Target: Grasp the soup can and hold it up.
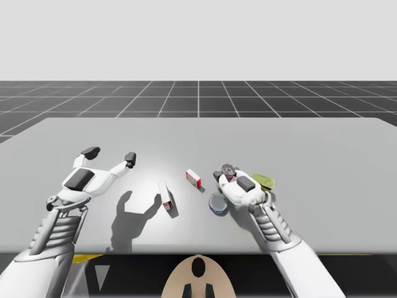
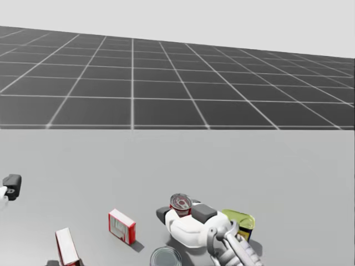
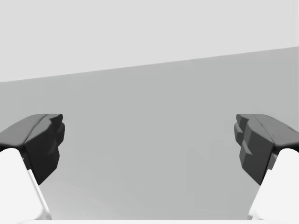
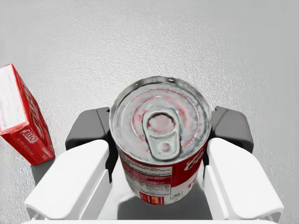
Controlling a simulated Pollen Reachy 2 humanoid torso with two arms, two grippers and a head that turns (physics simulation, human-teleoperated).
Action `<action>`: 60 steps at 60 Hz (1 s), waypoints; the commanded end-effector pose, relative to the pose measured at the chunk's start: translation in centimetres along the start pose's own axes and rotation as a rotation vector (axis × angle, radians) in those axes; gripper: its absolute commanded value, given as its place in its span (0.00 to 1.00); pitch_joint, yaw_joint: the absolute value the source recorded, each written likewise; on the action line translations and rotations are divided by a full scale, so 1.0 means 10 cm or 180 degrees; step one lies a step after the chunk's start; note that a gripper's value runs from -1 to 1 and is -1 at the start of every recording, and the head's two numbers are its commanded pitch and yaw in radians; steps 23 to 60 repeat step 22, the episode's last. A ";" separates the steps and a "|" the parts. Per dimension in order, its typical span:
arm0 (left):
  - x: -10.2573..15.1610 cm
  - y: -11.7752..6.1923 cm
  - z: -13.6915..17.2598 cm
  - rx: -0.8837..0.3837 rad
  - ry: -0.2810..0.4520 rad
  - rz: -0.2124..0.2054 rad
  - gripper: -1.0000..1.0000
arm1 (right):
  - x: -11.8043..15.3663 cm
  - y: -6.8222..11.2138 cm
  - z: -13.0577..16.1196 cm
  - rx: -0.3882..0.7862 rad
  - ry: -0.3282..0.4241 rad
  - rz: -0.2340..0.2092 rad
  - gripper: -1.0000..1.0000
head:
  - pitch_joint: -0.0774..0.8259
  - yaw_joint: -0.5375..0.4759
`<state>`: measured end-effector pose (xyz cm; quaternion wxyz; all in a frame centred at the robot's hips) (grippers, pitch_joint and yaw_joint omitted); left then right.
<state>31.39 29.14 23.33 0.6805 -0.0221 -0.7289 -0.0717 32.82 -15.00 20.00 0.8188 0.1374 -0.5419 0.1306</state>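
Observation:
The soup can (image 4: 161, 135), red and white with a silver pull-tab lid, stands upright between the fingers of my right gripper (image 4: 159, 128). Both dark pads press its sides, so the gripper is shut on it. The high view has the can (image 1: 228, 171) at the tip of my right gripper (image 1: 231, 176), right of the table's middle. From the head view the can (image 2: 180, 203) pokes up from the same gripper (image 2: 180, 213). My left gripper (image 1: 110, 154) hovers open over the left side of the table, and nothing lies between its fingers (image 3: 42, 140).
A small red box (image 1: 193, 178) lies just left of the can. A white and red box (image 1: 166, 197) lies nearer the front edge. A flat grey tin (image 1: 218, 203) sits just left of my right gripper, and a green can (image 1: 263, 182) lies to its right on the grey table (image 1: 310, 143).

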 end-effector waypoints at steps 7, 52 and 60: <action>0.01 0.00 0.01 0.0001 -0.0009 0.0005 0.00 | 0.71 0.29 0.37 0.0157 -0.0734 0.0048 1.00 | 0.43 0.35; 0.02 -0.01 0.01 -0.0014 0.0003 0.0030 0.00 | 1.31 0.40 0.91 0.0057 -0.1478 0.0335 1.00 | 0.42 0.35; 0.02 -0.01 0.01 -0.0014 0.0003 0.0030 0.00 | 1.31 0.40 0.91 0.0057 -0.1478 0.0335 1.00 | 0.42 0.35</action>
